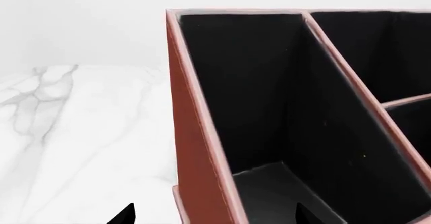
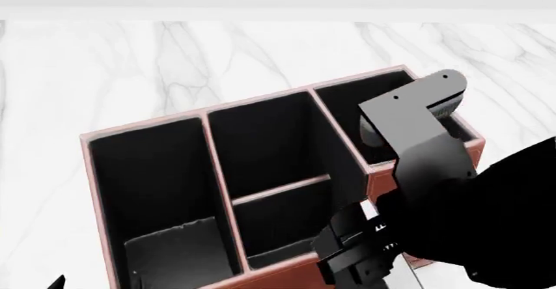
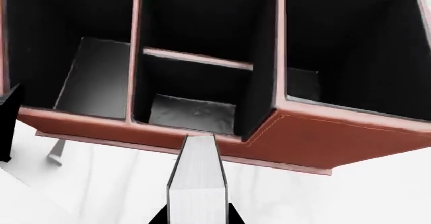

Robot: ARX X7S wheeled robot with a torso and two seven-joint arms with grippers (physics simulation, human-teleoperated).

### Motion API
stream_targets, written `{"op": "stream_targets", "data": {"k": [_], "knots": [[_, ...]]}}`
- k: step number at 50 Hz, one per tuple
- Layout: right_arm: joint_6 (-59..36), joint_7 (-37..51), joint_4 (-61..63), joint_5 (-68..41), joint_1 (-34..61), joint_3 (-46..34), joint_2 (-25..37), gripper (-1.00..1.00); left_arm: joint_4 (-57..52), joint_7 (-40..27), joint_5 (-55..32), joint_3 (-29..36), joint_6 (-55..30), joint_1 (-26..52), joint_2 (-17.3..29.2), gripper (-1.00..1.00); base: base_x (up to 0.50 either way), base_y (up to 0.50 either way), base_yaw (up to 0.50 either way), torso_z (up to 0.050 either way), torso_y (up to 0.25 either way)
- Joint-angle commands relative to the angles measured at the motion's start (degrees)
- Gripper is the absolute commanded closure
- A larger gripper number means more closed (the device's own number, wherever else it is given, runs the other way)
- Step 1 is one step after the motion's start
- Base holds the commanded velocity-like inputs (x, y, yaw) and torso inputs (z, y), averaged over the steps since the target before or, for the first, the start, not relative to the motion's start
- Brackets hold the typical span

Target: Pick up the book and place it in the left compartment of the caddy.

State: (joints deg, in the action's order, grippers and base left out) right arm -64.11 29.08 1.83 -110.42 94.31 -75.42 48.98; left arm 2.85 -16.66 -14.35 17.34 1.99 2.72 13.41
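Observation:
The reddish-brown caddy (image 2: 291, 273) with its black interior fills the head view. Its long left compartment (image 2: 156, 185) shows a grey floor and is also seen in the left wrist view (image 1: 269, 113) and the right wrist view (image 3: 74, 52). My right gripper (image 3: 197, 217) is shut on the book (image 3: 197, 178), whose white page edges point at the caddy's front wall (image 3: 316, 138), near the front middle cell. In the head view the right gripper (image 2: 356, 260) sits at the caddy's front edge and hides the book. My left gripper (image 1: 215, 216) is open, straddling the caddy's left outer wall (image 1: 195, 153).
The caddy stands on a white marble table (image 2: 260, 48). Two small middle cells (image 2: 278, 172) and the tall right end cell (image 2: 347, 107) lie beside the left compartment. My right arm (image 2: 434, 172) crosses over the end cell. A white wall stands behind the table.

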Motion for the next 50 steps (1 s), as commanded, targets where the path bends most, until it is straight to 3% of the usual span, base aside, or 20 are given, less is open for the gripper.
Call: {"op": "stream_targets", "data": {"k": [1, 10, 30, 50], "knots": [[-5.03, 9.35, -1.98, -12.14, 13.29, 2.84, -3.02, 1.0, 0.03, -0.21, -0.19, 0.18, 0.1, 0.08, 0.19, -1.0, 0.0, 0.0, 0.0, 0.0, 0.01], [-6.35, 8.75, -7.29, -12.22, 19.39, 3.83, -7.47, 1.0, 0.0, -0.37, -0.39, 0.32, 0.09, 0.15, 0.31, -1.0, 0.0, 0.0, 0.0, 0.0, 0.0], [-0.59, -3.11, -16.83, 1.27, 17.61, 5.35, -18.41, 1.0, 0.06, -0.69, -0.77, 0.67, 0.18, 0.41, 0.6, -1.0, 0.0, 0.0, 0.0, 0.0, 0.001], [5.74, 3.17, -22.52, -0.89, 13.16, 5.33, -27.39, 1.0, -0.03, -1.07, -1.11, 1.01, 0.45, 0.49, 0.95, -1.0, 0.0, 0.0, 0.0, 0.0, 0.002]]}}
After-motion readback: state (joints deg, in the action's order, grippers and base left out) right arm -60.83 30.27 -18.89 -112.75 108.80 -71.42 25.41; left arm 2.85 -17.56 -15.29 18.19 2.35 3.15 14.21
